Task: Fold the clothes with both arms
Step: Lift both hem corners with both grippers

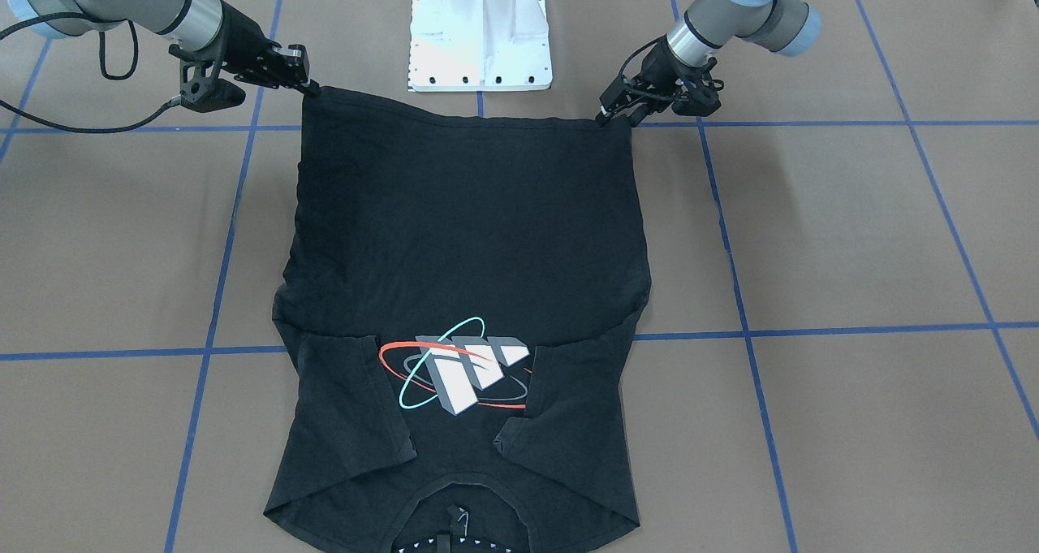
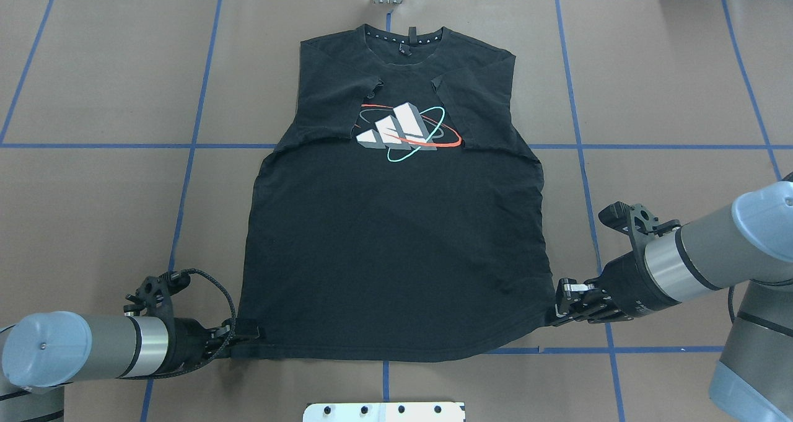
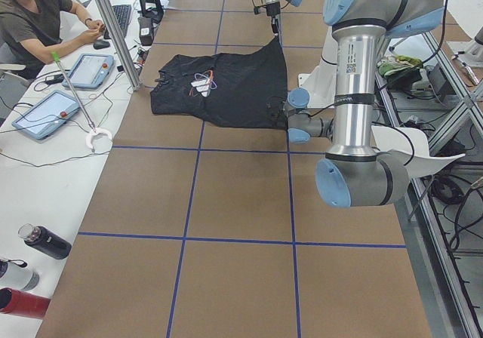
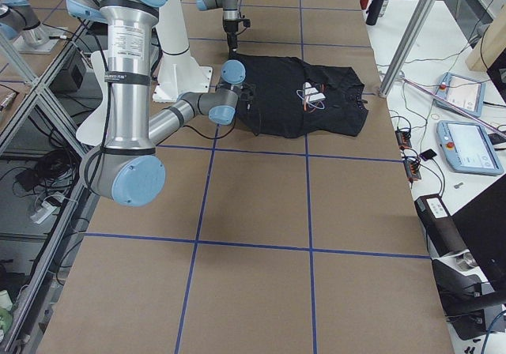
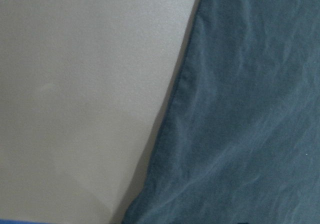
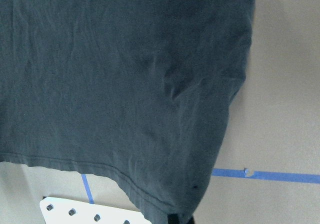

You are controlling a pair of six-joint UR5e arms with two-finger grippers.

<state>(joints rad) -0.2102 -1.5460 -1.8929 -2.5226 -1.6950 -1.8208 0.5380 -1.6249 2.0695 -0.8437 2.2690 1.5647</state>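
Fabric of the T-shirt [image 6: 125,84] fills the right wrist view, hem corner held up above the table [image 2: 93,224]. Shirt lies flat, logo [image 2: 406,131] up, collar on the far side from the robot, hem on the near side, both sleeves [image 2: 331,109] folded in over the chest. Left gripper [image 2: 238,334] is closing onto the left hem corner and the right gripper [image 2: 554,313] is clamped on the right hem corner, which sits a bit raised in the side view. Step in hand looks like the bottom-to-top fold. To do it well: lift both corners together, hold the hem taut and level, carry it over toward the collar at matched speed, and lay it down without dragging the sleeves open. Count: one T-shirt, one logo, two sleeves, two arms, two grippers, one table.
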